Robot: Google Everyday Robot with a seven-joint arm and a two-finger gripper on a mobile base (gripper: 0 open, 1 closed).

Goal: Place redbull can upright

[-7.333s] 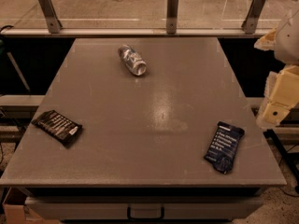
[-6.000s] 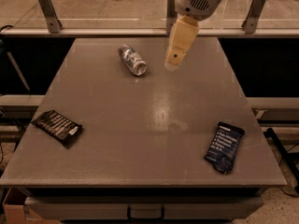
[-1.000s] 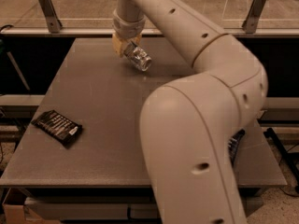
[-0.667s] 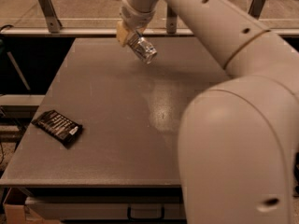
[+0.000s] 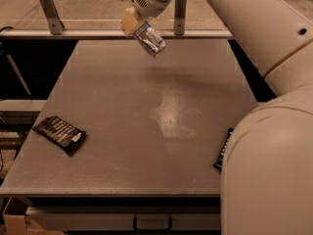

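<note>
Silver redbull can (image 5: 150,37), pinched between the jaws, hangs tilted over the far end of the table (image 5: 122,106).

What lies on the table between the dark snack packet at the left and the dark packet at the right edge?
Only bare tabletop, as the camera view shows. The gripper holds the redbull can tilted in the air near the table's far edge, well away from that stretch.

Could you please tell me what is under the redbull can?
Only bare table; the claw holds the redbull can tilted above its far edge. Nothing there looks hidden.
</note>
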